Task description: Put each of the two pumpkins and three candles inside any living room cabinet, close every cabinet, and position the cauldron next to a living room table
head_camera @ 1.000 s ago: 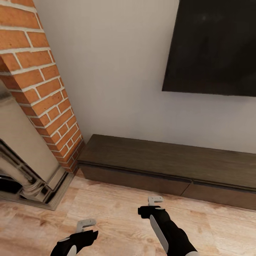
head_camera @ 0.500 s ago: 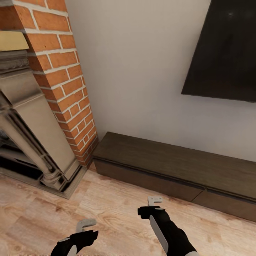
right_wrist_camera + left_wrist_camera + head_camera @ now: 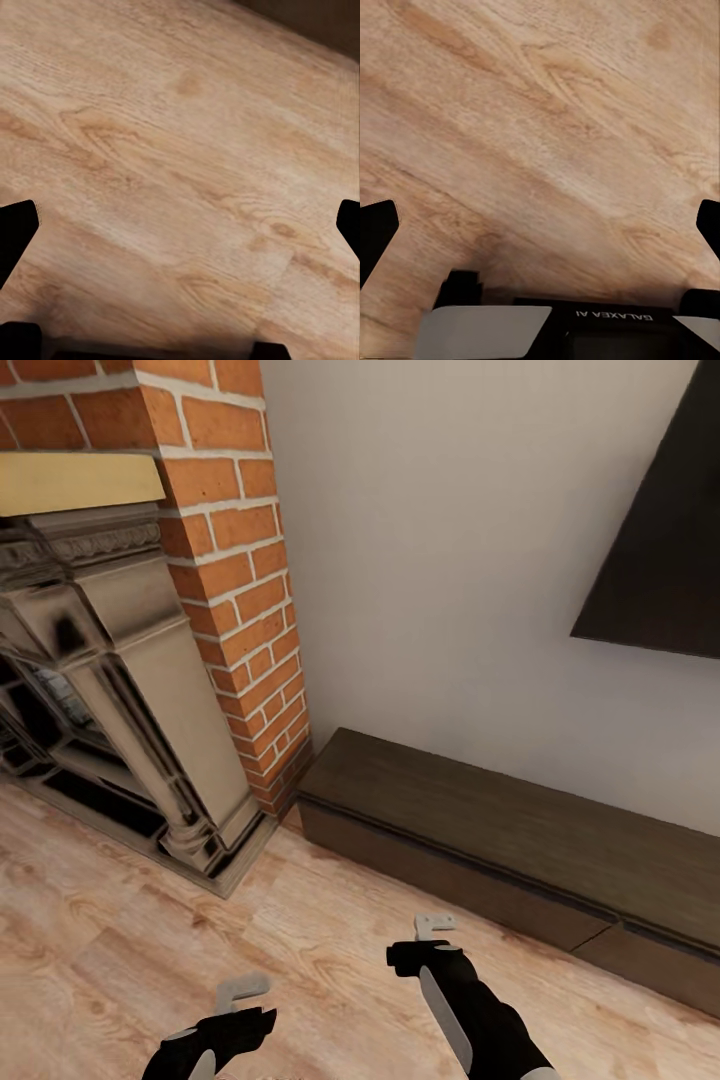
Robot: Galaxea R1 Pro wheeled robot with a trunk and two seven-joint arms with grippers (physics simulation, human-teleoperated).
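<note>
1. Head view: the cabinet (image 3: 520, 835), a long low dark-brown unit, stands against the pale wall (image 3: 440, 560), running from near the brick column off to the right edge. Its drawer fronts sit flush, all shut as far as can be seen; a seam between two fronts shows toward the right.
2. Brick column (image 3: 235, 560) rises at upper left, its foot just beside the cabinet's left end. A grey-beige fireplace surround (image 3: 130, 700) with a moulded post adjoins the bricks on the left.
3. A dark flat panel (image 3: 665, 560) hangs on the wall above the cabinet's right part.
4. Light wood floor (image 3: 150, 940) covers the foreground.
5. Left gripper (image 3: 240, 993) is low in the head view over bare floor, well short of the cabinet. In the left wrist view its dark fingertips (image 3: 376, 236) sit at opposite edges, spread wide, with nothing between but floorboards (image 3: 547, 135).
6. Right gripper (image 3: 434, 927) is held a little further forward, nearer the cabinet front but apart from it. The right wrist view shows its fingertips (image 3: 16, 232) likewise wide apart and holding nothing, over floor, with a dark strip at the far corner.
</note>
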